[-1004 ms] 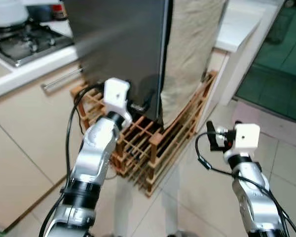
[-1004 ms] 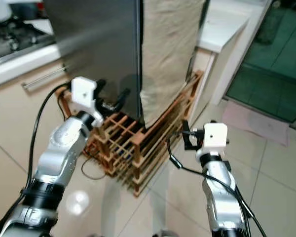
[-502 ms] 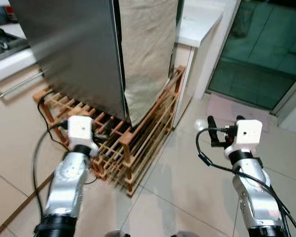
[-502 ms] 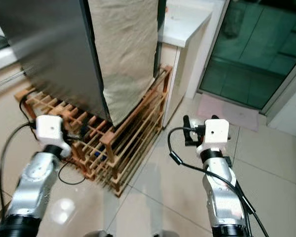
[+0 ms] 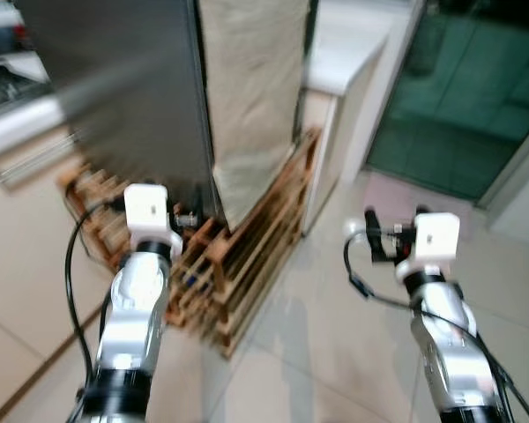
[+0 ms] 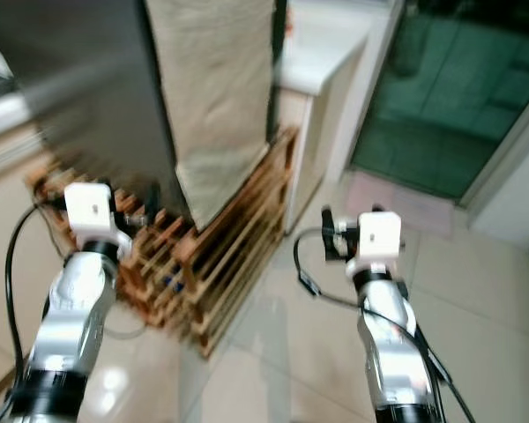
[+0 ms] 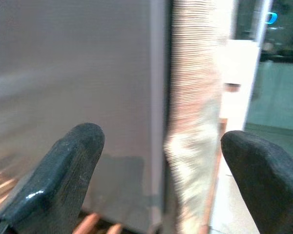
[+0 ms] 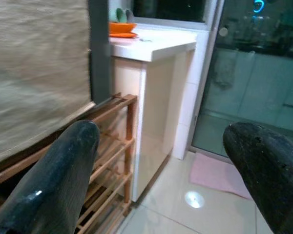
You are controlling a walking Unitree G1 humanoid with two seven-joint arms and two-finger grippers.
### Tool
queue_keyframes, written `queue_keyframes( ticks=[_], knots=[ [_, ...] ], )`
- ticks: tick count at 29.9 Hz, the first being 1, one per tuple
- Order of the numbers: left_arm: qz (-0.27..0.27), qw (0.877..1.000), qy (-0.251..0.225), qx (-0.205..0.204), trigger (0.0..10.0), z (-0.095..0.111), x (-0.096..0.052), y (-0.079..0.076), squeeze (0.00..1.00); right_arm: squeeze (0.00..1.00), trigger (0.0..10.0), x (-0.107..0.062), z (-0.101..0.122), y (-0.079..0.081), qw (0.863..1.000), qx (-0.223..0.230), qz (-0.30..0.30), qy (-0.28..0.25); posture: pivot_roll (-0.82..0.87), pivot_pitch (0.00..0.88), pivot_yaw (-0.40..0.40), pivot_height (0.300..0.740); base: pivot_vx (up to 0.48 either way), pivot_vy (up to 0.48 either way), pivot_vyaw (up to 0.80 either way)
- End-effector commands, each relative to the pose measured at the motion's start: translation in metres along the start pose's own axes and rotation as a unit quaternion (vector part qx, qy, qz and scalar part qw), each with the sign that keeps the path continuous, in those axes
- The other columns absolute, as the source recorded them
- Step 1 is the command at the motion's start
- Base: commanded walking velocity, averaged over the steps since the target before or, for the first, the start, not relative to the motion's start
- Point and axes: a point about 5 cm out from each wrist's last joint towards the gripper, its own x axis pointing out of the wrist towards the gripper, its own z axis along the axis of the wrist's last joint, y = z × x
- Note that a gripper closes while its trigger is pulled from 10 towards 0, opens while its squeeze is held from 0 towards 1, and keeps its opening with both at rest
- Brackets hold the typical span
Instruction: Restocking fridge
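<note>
The fridge (image 5: 123, 88) is a tall grey steel box standing on a slatted wooden rack (image 5: 247, 256). A beige cloth (image 5: 251, 97) hangs down its side. My left gripper (image 5: 192, 215) is held up close to the fridge's lower front corner, open, with nothing between its fingers (image 7: 73, 161); the left wrist view looks at the steel face (image 7: 78, 73) and the cloth edge. My right gripper (image 5: 390, 231) hovers over the floor to the right of the rack, also open and empty, pointing toward the rack (image 8: 112, 122) and a white counter (image 8: 151, 44).
A white counter unit (image 5: 353, 44) stands right behind the fridge, with an orange bowl (image 8: 122, 28) on it. A green glass door (image 5: 467, 97) and a pink mat (image 5: 397, 194) lie to the right. A cabinet with a bar handle (image 5: 31, 159) is at the left. Tiled floor (image 5: 317, 352) spreads in front.
The view has swung right and is now blurred from camera motion. My left arm dropped lower, then rose again toward the fridge's bottom corner. The right gripper has shifted and turned a little.
</note>
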Motion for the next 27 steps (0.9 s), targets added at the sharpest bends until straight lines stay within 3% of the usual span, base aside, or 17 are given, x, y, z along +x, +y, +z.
queue_keyframes(
  ticks=[1, 8, 12, 14, 15, 20, 21, 23, 27],
  knots=[
    [-0.003, 1.0, -0.005, 0.003, 10.0, 0.005, 0.003, -0.003, 0.0, 0.0, 10.0, 0.002, 0.001, -0.002, 1.0, -0.004, -0.002, -0.004, -0.05, 0.0, -0.009, 0.726, 0.439, 0.0, 0.0],
    [0.019, 1.0, 0.009, 0.012, 10.0, 0.005, 0.009, 0.01, 0.0, 0.0, 10.0, 0.001, -0.003, -0.002, 1.0, -0.004, -0.002, 0.002, -0.04, 0.0, -0.008, 0.726, 0.0, 0.0, 0.0],
    [-0.008, 1.0, 0.015, 0.012, 10.0, 0.013, 0.018, 0.006, 0.0, 0.0, 10.0, 0.001, -0.004, -0.002, 1.0, -0.004, 0.001, 0.003, -0.04, 0.0, -0.009, 0.726, 0.0, 0.0, 0.0],
    [-0.074, 0.997, 0.021, 0.001, 10.0, 0.027, 0.031, -0.015, 0.0, 0.0, 10.0, 0.001, -0.004, -0.002, 1.0, -0.004, 0.002, 0.004, -0.04, 0.0, -0.01, 0.726, 0.0, 0.0, 0.0],
    [-0.074, 0.997, 0.021, 0.001, 10.0, 0.027, 0.031, -0.015, 0.0, 0.0, 10.0, 0.001, -0.004, -0.002, 1.0, -0.004, 0.002, 0.004, -0.04, 0.0, -0.01, 0.726, 0.0, 0.0, 0.0],
    [-0.133, 0.99, 0.028, -0.022, 10.0, 0.039, 0.049, -0.044, 0.0, 0.0, 10.0, 0.002, -0.003, -0.002, 1.0, 0.0, 0.0, 0.003, -0.06, 0.0, -0.007, 0.726, 0.0, 0.0, 0.0],
    [-0.133, 0.99, 0.028, -0.022, 10.0, 0.039, 0.049, -0.044, 0.0, 0.0, 10.0, 0.002, -0.003, -0.002, 1.0, 0.0, 0.0, 0.003, -0.06, 0.0, -0.007, 0.726, 0.0, 0.0, 0.0],
    [-0.134, 0.991, 0.031, -0.008, 10.0, 0.046, 0.066, -0.051, 0.0, 0.0, 10.0, 0.001, 0.001, -0.003, 1.0, -0.001, -0.002, -0.003, -0.09, 0.0, 0.014, 0.726, 0.0, 0.0, 0.0],
    [-0.112, 0.993, 0.031, 0.0, 10.0, 0.052, 0.075, -0.047, 0.0, 0.0, 10.0, -0.005, 0.0, -0.007, 1.0, -0.003, -0.011, 0.001, -0.1, 0.0, 0.019, 0.726, 0.0, 0.0, 0.0]
  ],
)
